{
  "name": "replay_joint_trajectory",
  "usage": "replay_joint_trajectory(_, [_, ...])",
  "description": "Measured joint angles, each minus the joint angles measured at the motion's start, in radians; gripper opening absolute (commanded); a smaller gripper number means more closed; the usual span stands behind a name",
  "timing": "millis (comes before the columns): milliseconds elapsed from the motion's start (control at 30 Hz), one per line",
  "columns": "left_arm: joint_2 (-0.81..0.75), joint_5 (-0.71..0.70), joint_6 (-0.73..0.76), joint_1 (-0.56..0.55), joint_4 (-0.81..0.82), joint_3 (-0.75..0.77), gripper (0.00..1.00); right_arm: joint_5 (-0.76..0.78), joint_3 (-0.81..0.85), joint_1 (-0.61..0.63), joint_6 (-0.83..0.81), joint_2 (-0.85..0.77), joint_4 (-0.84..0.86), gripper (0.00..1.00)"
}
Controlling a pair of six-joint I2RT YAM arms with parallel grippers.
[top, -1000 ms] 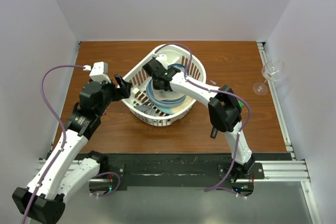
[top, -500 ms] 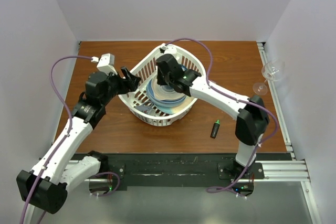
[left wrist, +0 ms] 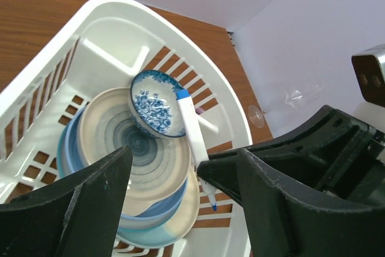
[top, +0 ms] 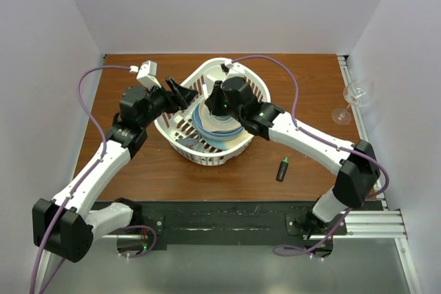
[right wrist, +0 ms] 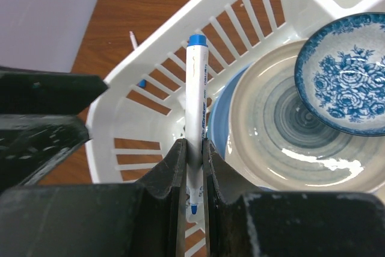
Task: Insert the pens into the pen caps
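Note:
My right gripper (top: 214, 98) hangs over the white basket (top: 185, 149) and is shut on a thin white-barrelled pen (right wrist: 196, 94) with a bare blue tip. The pen also shows in the left wrist view (left wrist: 191, 129). My left gripper (top: 187, 92) is open and empty at the basket's left rim, facing the pen from close by. A stubby black marker with a green end (top: 282, 169) lies on the table right of the basket. A small blue piece (right wrist: 141, 82) lies on the table outside the basket wall. No green, red or dark cap is in view.
The basket (left wrist: 108, 10) holds stacked plates (left wrist: 138, 148) and a blue floral bowl (left wrist: 156, 103). A wine glass (top: 355, 98) stands upright at the table's right edge. White walls enclose the table on three sides.
My right arm has swung its elbow out to the right, uncovering the black marker, while its gripper stays over the basket. My left gripper has moved up and right to the basket rim.

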Motion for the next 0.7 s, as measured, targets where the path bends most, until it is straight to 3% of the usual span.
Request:
replay_joint_trajectory(533, [0.106,0.134,-0.093,0.0,0.187,-0.005,0.62,-0.013,-0.031,0.035,0.015,-0.077,0.107,0.01])
replay_joint_trajectory(633, [0.111,0.156,-0.109,0.0,0.219,-0.018,0.49,-0.013,-0.037,0.043,0.014,-0.077,0.111,0.01])
replay_joint_trajectory(667, [0.114,0.164,-0.116,0.0,0.231,-0.02,0.33,-0.013,-0.037,0.045,0.014,-0.077,0.111,0.01])
replay_joint_trajectory(700, [0.119,0.177,-0.118,0.0,0.246,-0.021,0.24,-0.013,-0.039,0.047,0.013,-0.077,0.113,0.01])
